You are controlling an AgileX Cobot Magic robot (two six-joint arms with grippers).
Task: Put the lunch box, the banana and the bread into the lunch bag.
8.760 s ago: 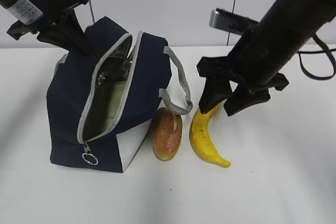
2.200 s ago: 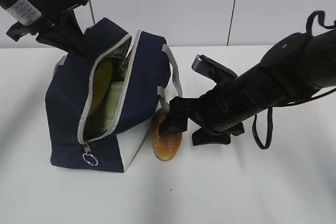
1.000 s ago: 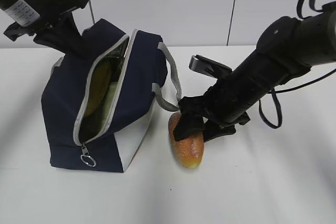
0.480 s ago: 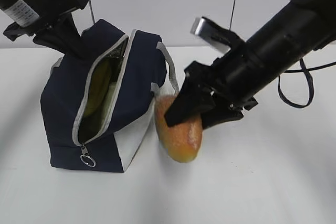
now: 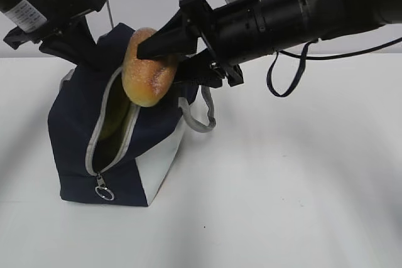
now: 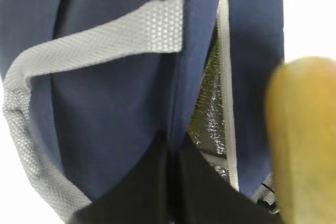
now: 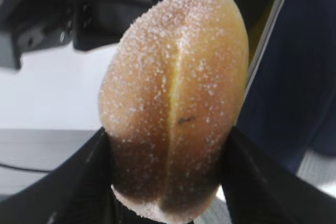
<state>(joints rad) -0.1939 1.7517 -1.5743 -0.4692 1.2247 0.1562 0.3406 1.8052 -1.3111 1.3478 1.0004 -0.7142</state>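
Note:
The navy lunch bag (image 5: 78, 142) stands on the table at the left with its zipper open. My left gripper (image 5: 93, 53) is shut on the bag's rear top fabric (image 6: 173, 129), holding the mouth apart. My right gripper (image 5: 160, 61) is shut on the golden-brown bread (image 5: 146, 67), which hangs just above the bag's opening. In the right wrist view the bread (image 7: 178, 93) fills the space between both fingers (image 7: 79, 182). The banana (image 5: 119, 112) shows as yellow inside the opening. I cannot make out the lunch box.
A grey strap handle (image 5: 202, 116) hangs off the bag's right side, under the right arm. The ring zipper pull (image 5: 104, 191) lies at the bag's front lower corner. White table (image 5: 282, 174) stretches right of the bag. The silver lining (image 6: 210, 108) shows inside.
My right gripper has lifted the bread off the table beside the bag and carried it up and to the left, over the bag's opening. The left gripper and bag have stayed put.

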